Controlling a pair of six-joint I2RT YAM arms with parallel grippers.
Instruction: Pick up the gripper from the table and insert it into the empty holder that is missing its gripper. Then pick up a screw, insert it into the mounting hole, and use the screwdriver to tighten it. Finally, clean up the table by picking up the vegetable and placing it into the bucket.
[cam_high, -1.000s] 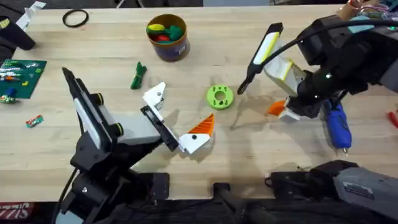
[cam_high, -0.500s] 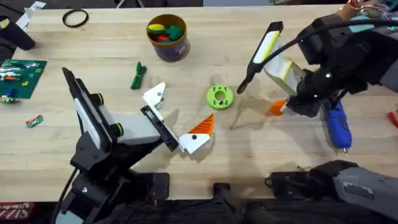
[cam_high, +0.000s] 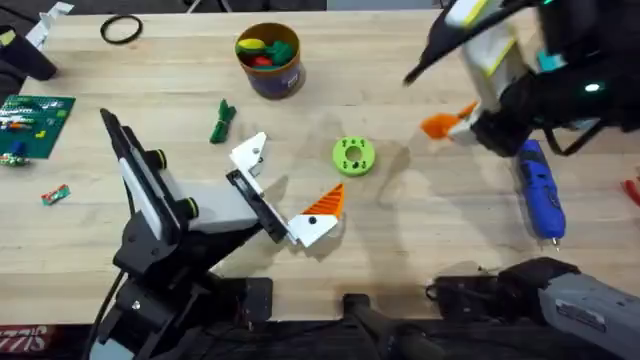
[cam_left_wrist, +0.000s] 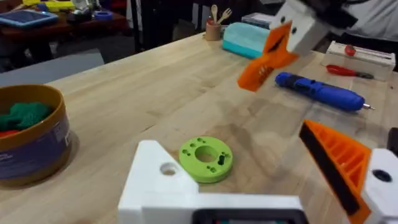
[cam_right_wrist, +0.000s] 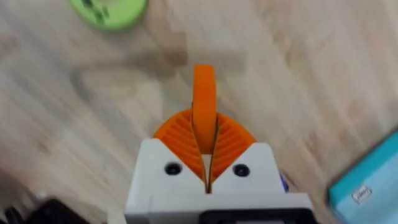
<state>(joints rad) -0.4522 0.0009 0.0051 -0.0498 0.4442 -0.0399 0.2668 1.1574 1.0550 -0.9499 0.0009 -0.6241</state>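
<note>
The right end effector (cam_high: 470, 120) is pinching the gripper (cam_high: 440, 125) between its orange ribbed pads (cam_right_wrist: 233, 142) and has it clear of the desk (cam_high: 150, 80), orange tip (cam_right_wrist: 203, 93) pointing away from the wrist. The step in hand looks like the carry to the empty holder (cam_high: 248, 155), the bare white bracket with a mounting hole (cam_left_wrist: 168, 168) on the left end effector (cam_high: 285, 205), which sits at about 9 o'clock from the lifted part. That left end effector stands spread, one side wearing its orange-and-white wedge (cam_high: 322, 210), the other side missing its piece. To do this well, I would bring the part across slowly and keep it level, since the grip is on the slim tip and the orange piece could pivot between the pads. Pass above the green disc (cam_high: 353, 155), which lies between the two arms. Line the orange piece up with the bracket before lowering, and do not push until it seats squarely. The blue screwdriver (cam_high: 539, 195) lies at 5 o'clock from the right end effector; the vegetable (cam_high: 222, 122) rests at 7 o'clock from the bucket (cam_high: 268, 58).
</note>
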